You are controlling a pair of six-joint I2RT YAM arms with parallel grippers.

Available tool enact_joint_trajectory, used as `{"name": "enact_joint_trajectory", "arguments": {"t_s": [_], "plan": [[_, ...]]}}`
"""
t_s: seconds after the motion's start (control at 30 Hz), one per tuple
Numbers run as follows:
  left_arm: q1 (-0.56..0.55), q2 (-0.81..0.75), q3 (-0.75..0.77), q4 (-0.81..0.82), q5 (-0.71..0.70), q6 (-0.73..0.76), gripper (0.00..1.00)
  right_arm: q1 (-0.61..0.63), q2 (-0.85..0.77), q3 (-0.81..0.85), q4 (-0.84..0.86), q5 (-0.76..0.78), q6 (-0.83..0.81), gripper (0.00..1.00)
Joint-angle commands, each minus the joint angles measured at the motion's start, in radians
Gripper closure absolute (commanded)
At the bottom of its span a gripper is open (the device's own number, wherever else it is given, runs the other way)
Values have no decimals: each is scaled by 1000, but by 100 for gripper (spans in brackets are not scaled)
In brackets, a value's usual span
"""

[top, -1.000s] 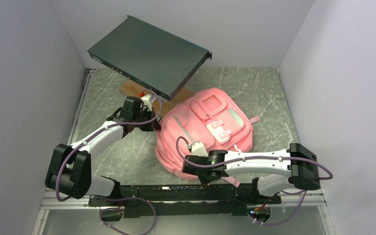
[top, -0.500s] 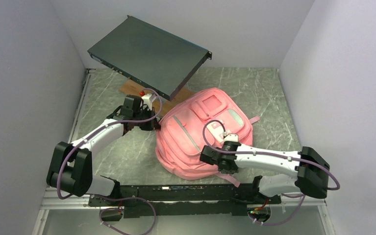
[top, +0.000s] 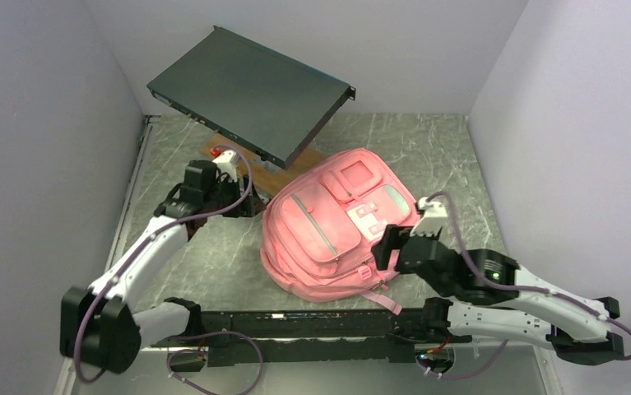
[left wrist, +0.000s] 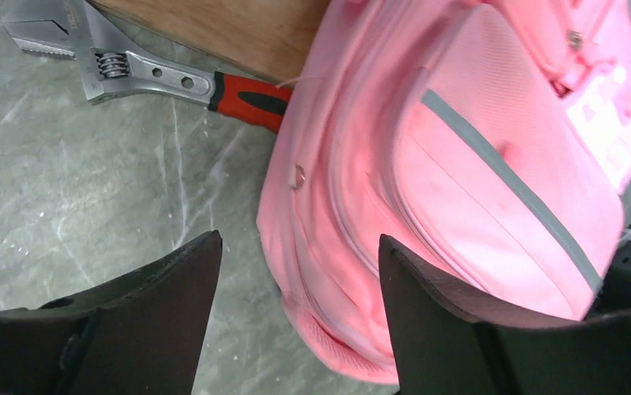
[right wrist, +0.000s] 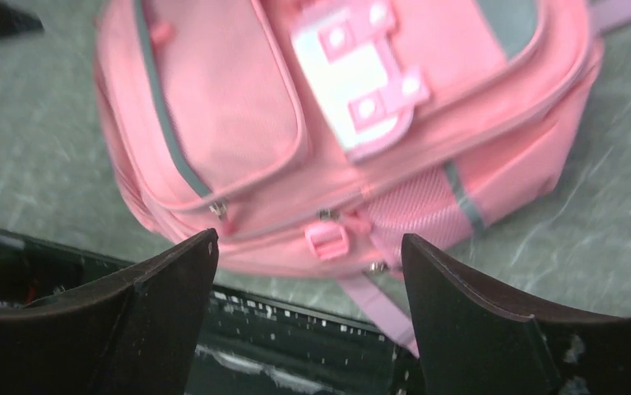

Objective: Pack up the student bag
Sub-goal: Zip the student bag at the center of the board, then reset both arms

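lying flat: one student bag point(top: 336, 230), one wrench point(left wrist: 131, 70), one wooden board point(left wrist: 229, 29).

Plain pale-grey walls point(top: 40, 99) close three sides of my grey-green marbled tabletop point(top: 443, 156) (evenly lit); beyond my left gripper point(left wrist: 299, 243) I see a flat dark metal box point(top: 250, 95) tilted above a brown wooden board point(left wrist: 238, 25).

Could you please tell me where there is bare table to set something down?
Bare grey-green marble table shows right of and behind the soft pink fabric backpack, and between its left side and the white left arm. Crowded: the far-left corner, with the wooden board, red-handled adjustable wrench, flat black metal box and left gripper.
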Motion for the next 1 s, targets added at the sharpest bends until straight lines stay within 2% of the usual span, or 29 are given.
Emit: {"name": "enact_joint_trajectory", "arguments": {"t_s": [0.0, 0.13, 0.23, 0.27, 0.4, 0.6, 0.87, 0.97], "plan": [[1, -206, -16, -94, 27, 2, 24, -1, -14, 155, 38, 216, -192, 14], [1, -406, 63, -161, 24, 39, 24, -1, -39, 264, 114, 294, -369, 12], [1, -534, 136, -155, -15, 80, 22, -1, -70, 302, 259, 286, -528, 11], [1, -570, 161, -150, -30, 92, 18, -1, -77, 317, 296, 273, -571, 11], [1, -678, 250, -123, -79, 155, 12, -1, -71, 397, 394, 222, -688, 7], [1, -747, 340, -91, -123, 210, 7, -1, -58, 449, 488, 168, -782, 4], [1, -761, 354, -104, -150, 230, 7, 1, -61, 448, 532, 123, -839, 0], [1, -758, 348, -106, -141, 228, 7, 0, -38, 447, 504, 223, -816, 0]]}}
